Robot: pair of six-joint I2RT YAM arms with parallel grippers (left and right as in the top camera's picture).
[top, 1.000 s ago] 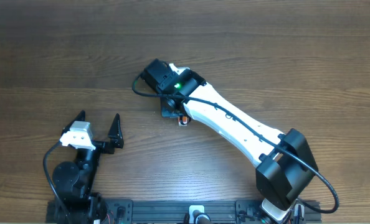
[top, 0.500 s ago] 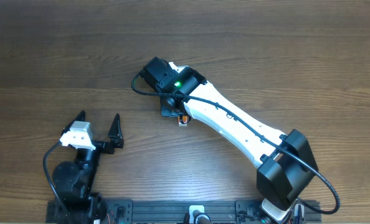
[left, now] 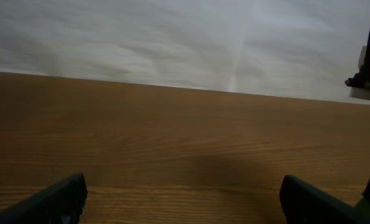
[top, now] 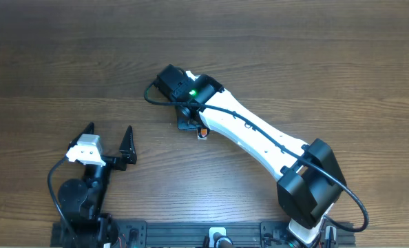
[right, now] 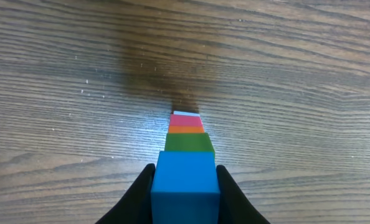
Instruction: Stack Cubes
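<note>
A stack of cubes stands on the wooden table (right: pixel 60 74). From the top down it is a blue cube (right: pixel 185 177), a green cube (right: pixel 189 142), an orange cube (right: pixel 186 129), a pink cube (right: pixel 184 119) and a pale cube at the base. My right gripper (right: pixel 185 198) is directly above the stack, shut on the blue cube, with one black finger against each side. From above, the right gripper (top: pixel 189 120) covers the stack, and a bit of orange and white (top: pixel 203 133) peeks out beside it. My left gripper (top: pixel 109 137) rests open near its base, its fingertips (left: pixel 63 198) wide apart over bare wood.
The right arm (top: pixel 259 141) stretches diagonally from the lower right towards the table's middle. A pale wall (left: pixel 172 37) rises behind the table's far edge. Bare wood surrounds the stack.
The right arm has shifted very slightly to the left, with its gripper staying over the stack. The left arm has not moved.
</note>
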